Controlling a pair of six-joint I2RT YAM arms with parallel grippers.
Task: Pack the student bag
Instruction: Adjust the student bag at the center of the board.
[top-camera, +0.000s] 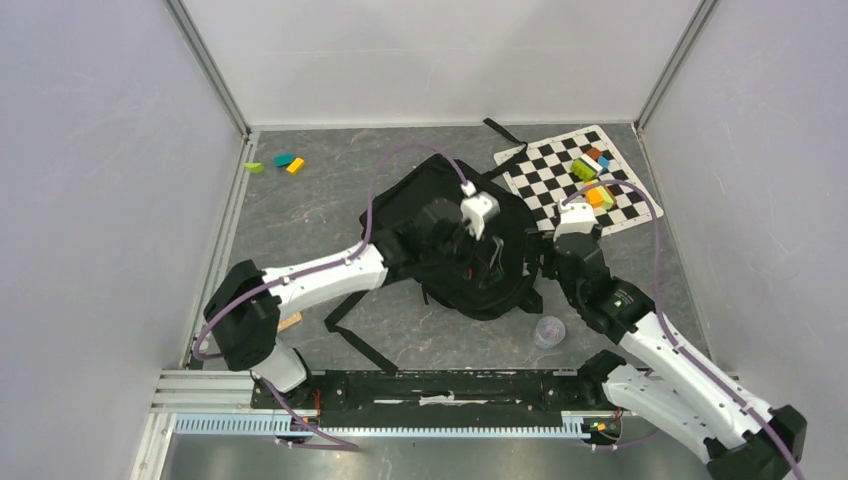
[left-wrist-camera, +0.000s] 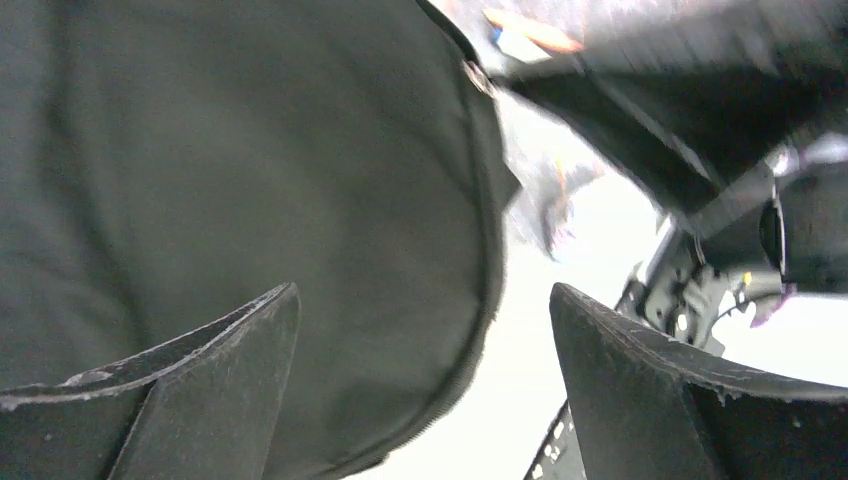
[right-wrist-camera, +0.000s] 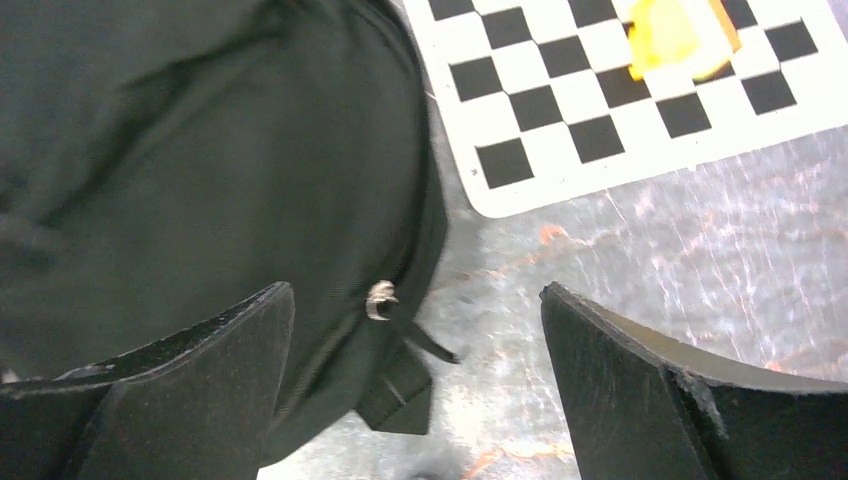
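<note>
The student bag (top-camera: 455, 255), a big black backpack, lies flat in the middle of the table, its straps trailing toward the near left. My left gripper (top-camera: 487, 245) hovers over the bag's top. In the left wrist view it (left-wrist-camera: 420, 340) is open, with black fabric (left-wrist-camera: 250, 180) behind the fingers and nothing held. My right gripper (top-camera: 556, 238) is at the bag's right edge. Seen from the right wrist, it (right-wrist-camera: 415, 340) stands open above the bag's rim (right-wrist-camera: 200, 150) and a metal zipper pull (right-wrist-camera: 381, 298), touching neither.
A black-and-white checkered mat (top-camera: 560, 175) with several coloured blocks (top-camera: 592, 180) lies at the back right, just beyond the right gripper. Three small blocks (top-camera: 276, 162) sit at the back left. A clear cup (top-camera: 549, 331) stands near the right arm. A long strap (top-camera: 350, 338) lies by the front rail.
</note>
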